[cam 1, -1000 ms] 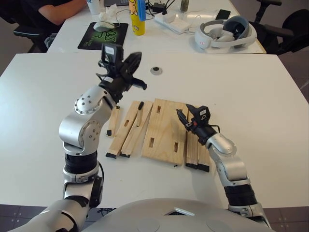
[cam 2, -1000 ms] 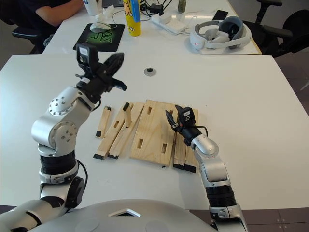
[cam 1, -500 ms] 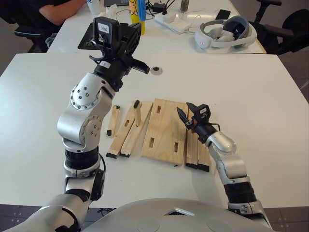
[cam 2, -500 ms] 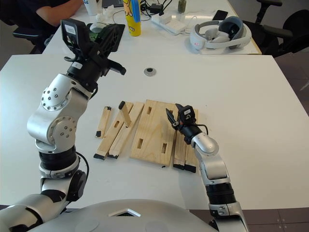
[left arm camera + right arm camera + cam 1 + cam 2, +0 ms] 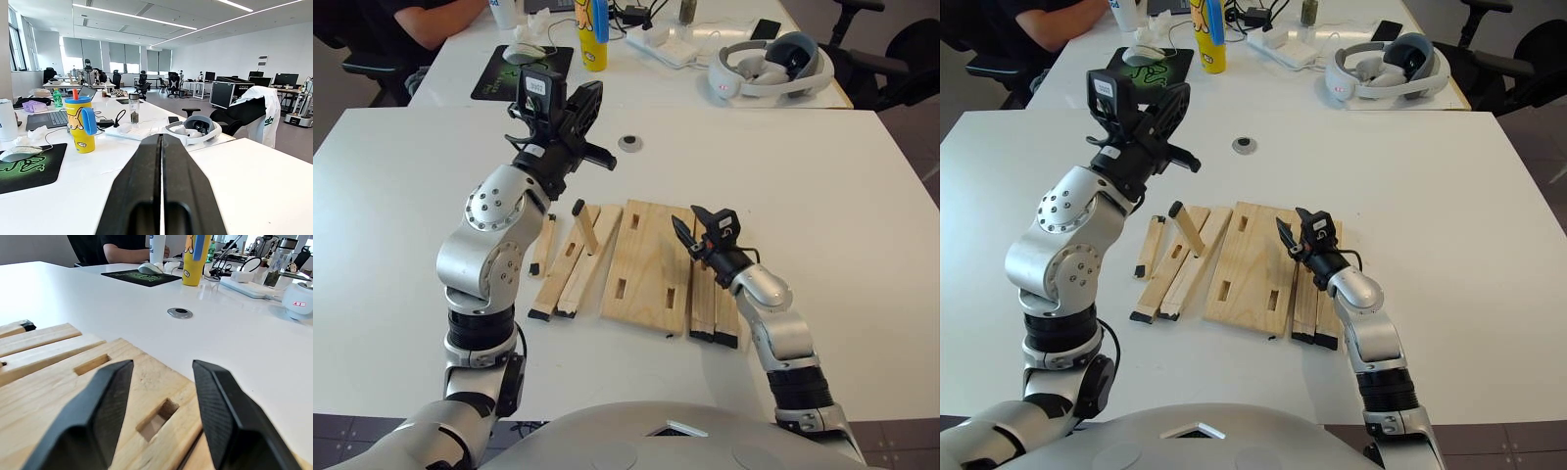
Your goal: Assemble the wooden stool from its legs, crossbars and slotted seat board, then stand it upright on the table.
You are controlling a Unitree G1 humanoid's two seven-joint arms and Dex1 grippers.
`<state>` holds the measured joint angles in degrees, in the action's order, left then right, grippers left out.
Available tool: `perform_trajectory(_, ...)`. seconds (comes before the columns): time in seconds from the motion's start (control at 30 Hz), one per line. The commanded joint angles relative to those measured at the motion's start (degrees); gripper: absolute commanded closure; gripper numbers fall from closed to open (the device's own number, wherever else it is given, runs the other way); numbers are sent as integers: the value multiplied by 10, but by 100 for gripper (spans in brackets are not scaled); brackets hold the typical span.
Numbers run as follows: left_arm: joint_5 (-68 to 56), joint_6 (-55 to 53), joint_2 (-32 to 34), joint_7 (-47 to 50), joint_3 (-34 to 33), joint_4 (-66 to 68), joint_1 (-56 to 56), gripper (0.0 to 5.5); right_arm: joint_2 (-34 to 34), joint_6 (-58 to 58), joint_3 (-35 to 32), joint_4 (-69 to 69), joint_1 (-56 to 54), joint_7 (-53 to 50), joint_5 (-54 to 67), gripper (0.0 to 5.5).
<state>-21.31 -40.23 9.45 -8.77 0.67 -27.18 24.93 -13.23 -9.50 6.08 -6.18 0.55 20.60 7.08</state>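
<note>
The slotted seat board (image 5: 641, 259) lies flat at the table's middle. Left of it lie two long wooden bars (image 5: 570, 266) and a short one (image 5: 543, 243). Between them, one short piece (image 5: 584, 229) stands tilted with its black-capped end up. More bars (image 5: 713, 304) lie against the board's right edge. My left gripper (image 5: 585, 110) hangs shut and empty above the left bars, its pressed fingers (image 5: 146, 196) pointing toward the back table. My right gripper (image 5: 687, 231) hovers open just over the board's right part, a slot (image 5: 156, 418) between its fingers (image 5: 105, 406).
A round metal grommet (image 5: 629, 144) sits in the table behind the board. The back table holds a yellow bottle (image 5: 593, 34), a mouse pad (image 5: 523, 71) with a mouse, a power strip and a white headset (image 5: 769, 64). Bare table lies to both sides.
The short capped piece was already standing and leaned over a bit further. My left arm swung up toward the back table, then came partly back down. The right arm stayed put.
</note>
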Motion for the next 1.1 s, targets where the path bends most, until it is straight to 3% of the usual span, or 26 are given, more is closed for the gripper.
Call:
perform_trajectory(0.03,1,-8,-1,-2,5,0,-11,546,-2,-1,1,-6,-4,1,-7,327)
perform_trajectory(1.1,-7,-28,-7,-1,8,-10,-18,546,-2,-7,4,-17,4,2,-6,327)
